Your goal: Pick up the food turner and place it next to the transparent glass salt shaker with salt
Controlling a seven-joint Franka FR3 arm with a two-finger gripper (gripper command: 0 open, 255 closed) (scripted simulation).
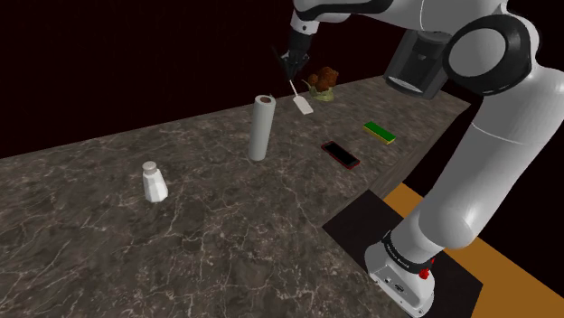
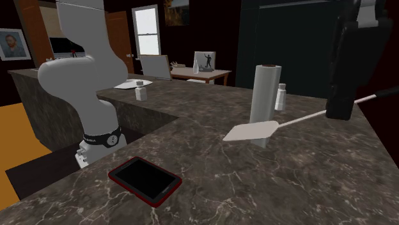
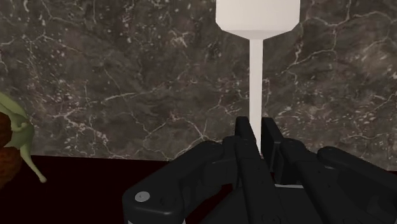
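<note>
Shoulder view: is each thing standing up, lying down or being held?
gripper: shut on the food turner's handle.
food turner: held off the counter, blade end lower.
salt shaker: upright on the counter, nothing touching it.
paper roll: standing upright.
red-edged phone: lying flat, screen dark.
green block: lying flat.
</note>
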